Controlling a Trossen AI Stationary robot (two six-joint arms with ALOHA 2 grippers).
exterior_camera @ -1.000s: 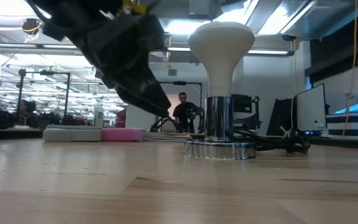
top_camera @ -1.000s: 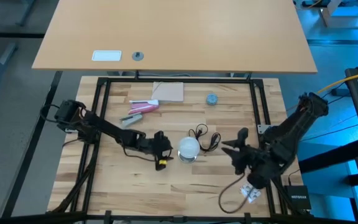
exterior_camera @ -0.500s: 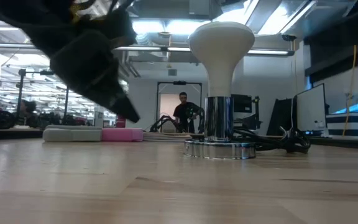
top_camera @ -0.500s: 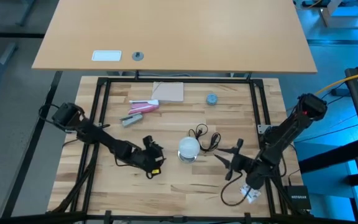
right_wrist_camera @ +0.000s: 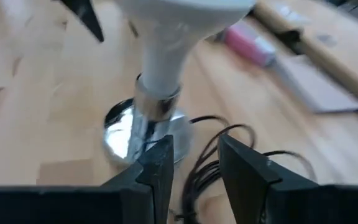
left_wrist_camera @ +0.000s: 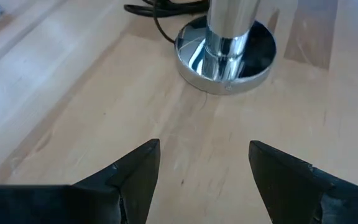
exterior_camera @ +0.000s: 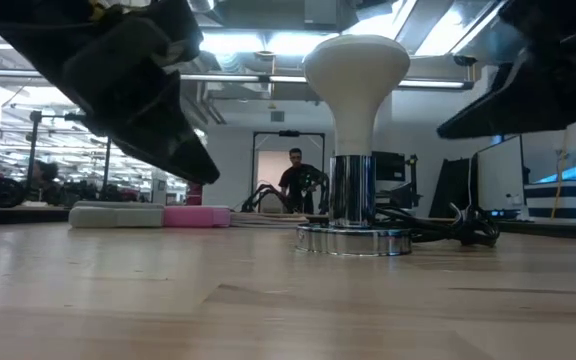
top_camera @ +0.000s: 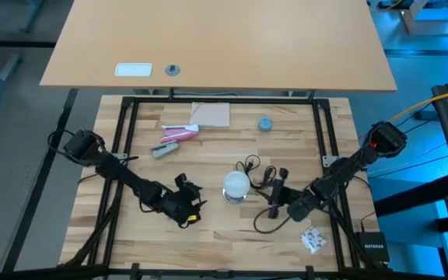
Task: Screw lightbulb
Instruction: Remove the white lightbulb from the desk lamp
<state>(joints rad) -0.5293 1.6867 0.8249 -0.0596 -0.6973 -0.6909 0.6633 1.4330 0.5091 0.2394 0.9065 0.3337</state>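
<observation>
The white lightbulb (top_camera: pixel 236 185) stands upright at the table's middle, its base in a chrome socket (exterior_camera: pixel 353 215) whose round foot rests on the wood. My left gripper (top_camera: pixel 189 204) hovers to the bulb's near left, open, pointing at the socket's foot (left_wrist_camera: pixel 225 46) with nothing between its fingers. My right gripper (top_camera: pixel 277 194) is low on the bulb's right, open by a narrow gap (right_wrist_camera: pixel 194 152), and points at the bulb (right_wrist_camera: pixel 173 37) and socket without reaching them.
A black cord (top_camera: pixel 257 173) lies coiled behind and right of the socket, near my right gripper. A pink and a grey object (top_camera: pixel 173 136), a tan pad (top_camera: pixel 211 114) and a blue-grey cap (top_camera: pixel 264 124) lie at the far side. A white packet (top_camera: pixel 312 239) is near right. A person (exterior_camera: pixel 293 180) stands far behind the table.
My left gripper has drawn back from the bulb toward the table's near left and turned. My right arm has sunk low over the table, its gripper moving toward the bulb and coming into the low view. The bulb and socket have kept still.
</observation>
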